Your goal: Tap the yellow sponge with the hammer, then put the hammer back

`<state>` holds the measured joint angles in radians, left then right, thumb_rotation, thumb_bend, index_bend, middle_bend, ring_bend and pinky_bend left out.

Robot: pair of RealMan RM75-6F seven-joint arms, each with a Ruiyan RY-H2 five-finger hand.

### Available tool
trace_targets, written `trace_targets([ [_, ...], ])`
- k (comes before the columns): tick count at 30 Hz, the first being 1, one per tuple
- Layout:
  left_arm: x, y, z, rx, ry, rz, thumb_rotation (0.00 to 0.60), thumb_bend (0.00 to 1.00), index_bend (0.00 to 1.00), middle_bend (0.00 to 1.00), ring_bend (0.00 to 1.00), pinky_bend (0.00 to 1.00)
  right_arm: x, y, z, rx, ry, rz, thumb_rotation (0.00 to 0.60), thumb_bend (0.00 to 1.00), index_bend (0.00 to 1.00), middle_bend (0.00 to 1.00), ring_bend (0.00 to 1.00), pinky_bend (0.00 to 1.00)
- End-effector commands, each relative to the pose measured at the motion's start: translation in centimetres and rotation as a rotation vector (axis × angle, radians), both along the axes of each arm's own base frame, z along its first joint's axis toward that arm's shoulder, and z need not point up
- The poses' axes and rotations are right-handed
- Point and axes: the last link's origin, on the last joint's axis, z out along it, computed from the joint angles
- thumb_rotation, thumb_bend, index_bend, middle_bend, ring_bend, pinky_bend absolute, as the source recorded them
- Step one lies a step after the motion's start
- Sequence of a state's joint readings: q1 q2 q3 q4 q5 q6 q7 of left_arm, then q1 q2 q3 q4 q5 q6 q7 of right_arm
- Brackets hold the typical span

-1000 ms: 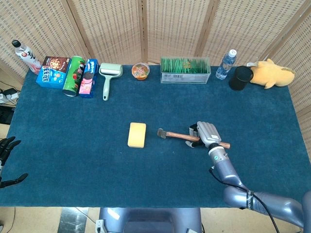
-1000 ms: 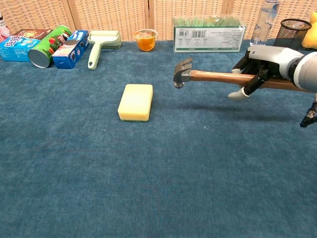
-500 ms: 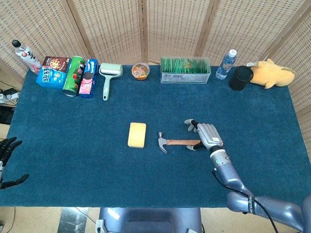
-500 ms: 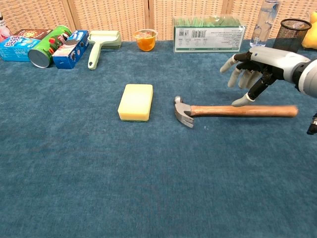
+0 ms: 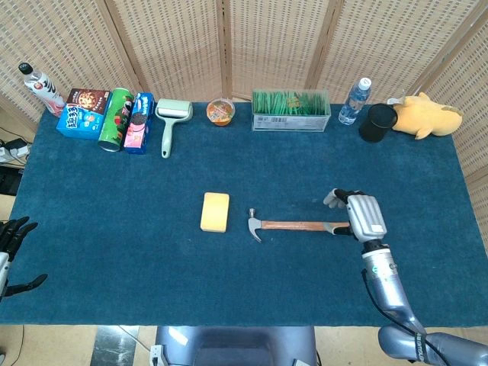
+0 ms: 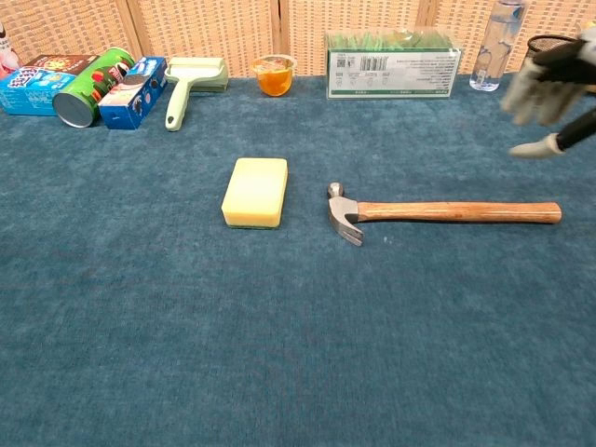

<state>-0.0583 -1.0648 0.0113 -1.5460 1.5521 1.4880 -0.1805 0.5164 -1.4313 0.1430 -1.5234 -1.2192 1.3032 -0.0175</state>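
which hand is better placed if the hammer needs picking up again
Right. The right hand hangs open by the hammer handle's end; the left hand sits off the table's far left edge.

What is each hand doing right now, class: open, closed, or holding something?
Left hand: open, holding nothing, at the table's left edge.
Right hand: open, fingers spread, off the wooden-handled hammer.

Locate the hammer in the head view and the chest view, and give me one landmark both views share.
Head view: the hammer lies flat on the blue cloth right of centre, head pointing left, handle end by the right hand.
Chest view: the hammer lies at mid-height, right of centre, reaching almost to the right edge.
Shared landmark: the yellow sponge, just left of the hammer's head in both views.
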Motion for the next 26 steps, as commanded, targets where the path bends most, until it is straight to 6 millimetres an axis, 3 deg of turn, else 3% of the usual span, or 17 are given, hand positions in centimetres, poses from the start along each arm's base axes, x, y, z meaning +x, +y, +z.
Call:
trace_targets([
  [1, -0.3, 0.0, -0.3, -0.01, 0.008, 0.008, 0.6, 0.18, 0.12, 0.08, 0.0, 0.0, -1.8, 2.1, 1.1, -0.053, 0.089, 0.003, 0.6, 0.29, 0.57, 0.63, 0.65, 0.53],
  [5, -0.9, 0.0, -0.9, -0.023, 0.042, 0.008, 0.6, 0.18, 0.13, 0.1, 0.0, 0.0, -4.4, 5.7, 2.6, -0.131, 0.204, -0.002, 0.6, 0.31, 0.64, 0.69, 0.72, 0.6],
  [13, -0.5, -0.8, -1.8, -0.006, 0.041, -0.034, 0.6, 0.18, 0.2, 0.14, 0.03, 0.0, -6.8, 9.7, 4.3, -0.207, 0.296, -0.021, 0.6, 0.33, 0.72, 0.74, 0.75, 0.62],
  [18, -0.5, -1.1, -2.4, -0.022, 0.047, -0.03, 0.6, 0.17, 0.2, 0.14, 0.03, 0.0, -7.3, 11.4, 5.1, -0.233, 0.294, -0.032, 0.6, 0.33, 0.73, 0.75, 0.76, 0.62],
  [26, 0.6, -0.8, -3.5, -0.033, 0.037, -0.052, 0.6, 0.18, 0.2, 0.14, 0.03, 0.0, -7.9, 12.3, 5.8, -0.239, 0.282, -0.053, 0.6, 0.33, 0.73, 0.75, 0.76, 0.62],
])
